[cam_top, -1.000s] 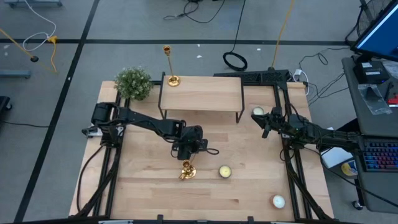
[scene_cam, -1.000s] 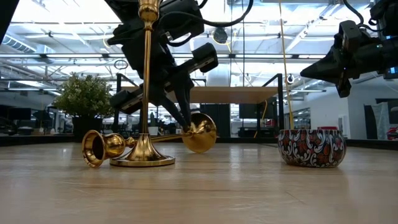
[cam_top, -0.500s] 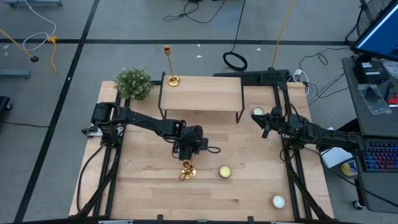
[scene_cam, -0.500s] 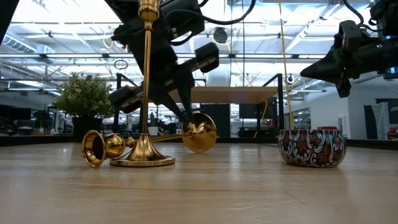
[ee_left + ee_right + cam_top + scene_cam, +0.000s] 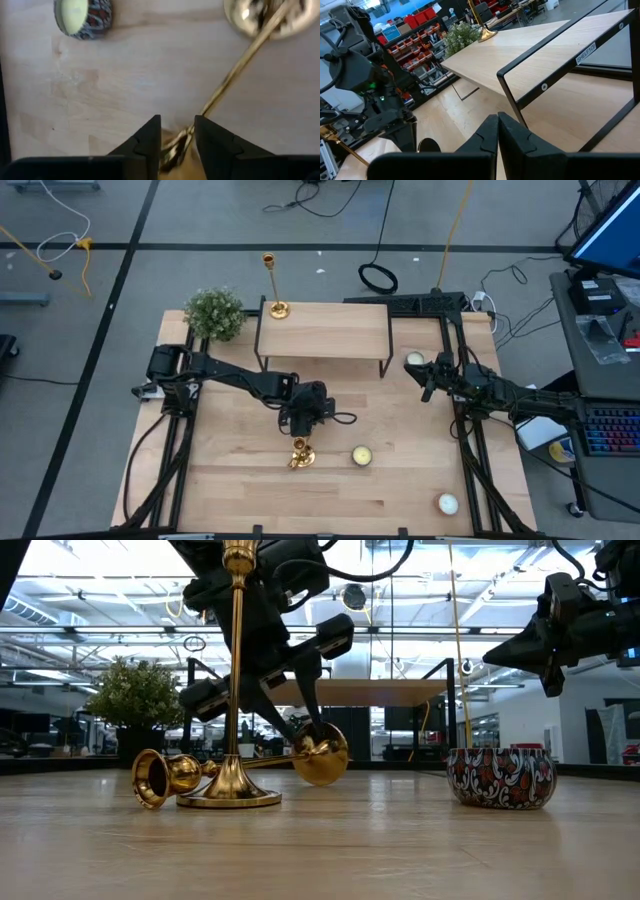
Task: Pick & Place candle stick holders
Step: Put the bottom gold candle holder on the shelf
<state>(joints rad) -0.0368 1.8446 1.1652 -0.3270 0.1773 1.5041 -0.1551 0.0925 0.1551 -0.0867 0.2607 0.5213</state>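
Left gripper (image 5: 177, 137), jaws partly open around the toppled shiny brass candlestick's (image 5: 240, 768) stem, could bump the upright one (image 5: 232, 680) over.

The left tool (image 5: 303, 423) hangs over gold candlesticks (image 5: 300, 453) mid-table; another candlestick (image 5: 274, 284) stands on the shelf (image 5: 325, 330).

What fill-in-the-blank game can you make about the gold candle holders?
One gold candle stick holder stands on the wooden ___.
The left pincer hangs over a fallen candle stick holder lying on its ___.
Beside it, a tall candle stick holder stands ___.
The right pincer waits, fingers ___.
Missing: shelf, side, upright, shut.
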